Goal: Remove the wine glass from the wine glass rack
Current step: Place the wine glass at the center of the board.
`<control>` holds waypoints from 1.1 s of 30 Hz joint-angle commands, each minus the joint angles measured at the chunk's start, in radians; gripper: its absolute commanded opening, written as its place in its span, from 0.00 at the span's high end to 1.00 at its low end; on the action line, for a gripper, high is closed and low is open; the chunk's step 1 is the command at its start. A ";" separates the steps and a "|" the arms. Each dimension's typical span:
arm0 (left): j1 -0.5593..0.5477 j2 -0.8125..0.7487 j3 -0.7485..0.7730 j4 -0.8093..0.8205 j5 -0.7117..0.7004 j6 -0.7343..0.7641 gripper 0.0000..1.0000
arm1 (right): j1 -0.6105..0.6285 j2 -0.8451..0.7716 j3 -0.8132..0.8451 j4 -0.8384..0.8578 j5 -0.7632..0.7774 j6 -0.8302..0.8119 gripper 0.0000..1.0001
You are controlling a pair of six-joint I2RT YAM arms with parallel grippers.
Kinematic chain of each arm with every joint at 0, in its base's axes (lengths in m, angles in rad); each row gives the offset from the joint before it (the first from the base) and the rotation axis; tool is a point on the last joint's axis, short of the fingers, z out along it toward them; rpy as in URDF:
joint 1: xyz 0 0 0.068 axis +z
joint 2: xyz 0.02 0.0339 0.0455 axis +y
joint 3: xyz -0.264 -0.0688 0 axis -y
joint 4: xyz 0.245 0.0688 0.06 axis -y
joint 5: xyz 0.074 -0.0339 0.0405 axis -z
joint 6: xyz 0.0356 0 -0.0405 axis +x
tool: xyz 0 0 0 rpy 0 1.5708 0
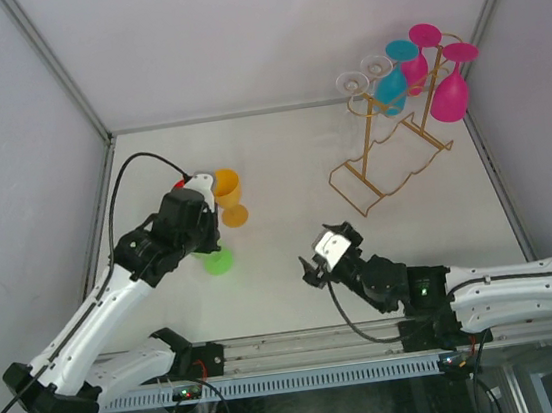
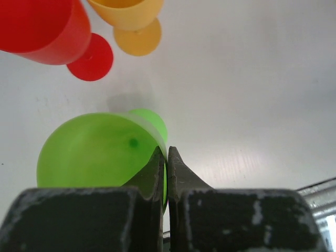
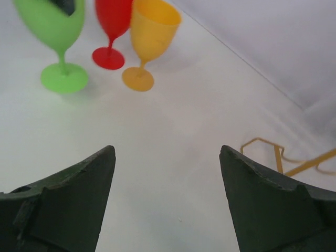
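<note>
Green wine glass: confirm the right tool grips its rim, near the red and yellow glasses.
No: the left tool grips the green wine glass by its rim, near the red wine glass and yellow wine glass. The left wrist view shows it.

Was robotics lab test cell. White table point(image 1: 285, 195) boxed by plain white wall panels point(image 1: 264, 27) on aluminium struts point(image 1: 55, 67). Left arm point(image 1: 98, 319), right arm point(image 1: 507, 284) were bolted to metal rail point(image 1: 294, 350) at near edge; loose black cable point(image 1: 144, 155) looped over tabletop.
</note>
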 commanded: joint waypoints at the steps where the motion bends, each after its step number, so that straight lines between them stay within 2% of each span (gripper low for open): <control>1: 0.036 0.038 -0.022 0.077 -0.086 -0.071 1.00 | -0.084 -0.056 0.069 -0.049 0.130 0.476 0.21; 4: 0.055 0.071 -0.036 0.103 -0.100 -0.082 1.00 | -0.179 -0.096 0.087 -0.197 0.017 0.781 0.23; 8: 0.078 0.119 -0.034 0.111 -0.101 -0.076 1.00 | -0.281 -0.138 0.087 -0.293 -0.099 0.975 0.23; 12: 0.079 0.163 -0.035 0.115 -0.127 -0.075 1.00 | -0.309 -0.148 0.088 -0.314 -0.181 0.999 0.20; 19: 0.090 0.235 -0.046 0.161 -0.211 -0.069 1.00 | -0.311 -0.138 0.087 -0.314 -0.197 1.053 0.19; 28: 0.104 0.245 -0.065 0.188 -0.197 -0.082 1.00 | -0.310 -0.134 0.087 -0.332 -0.168 1.069 0.19; 33: 0.118 0.235 -0.072 0.200 -0.144 -0.087 0.97 | -0.311 -0.131 0.087 -0.343 -0.160 1.079 0.19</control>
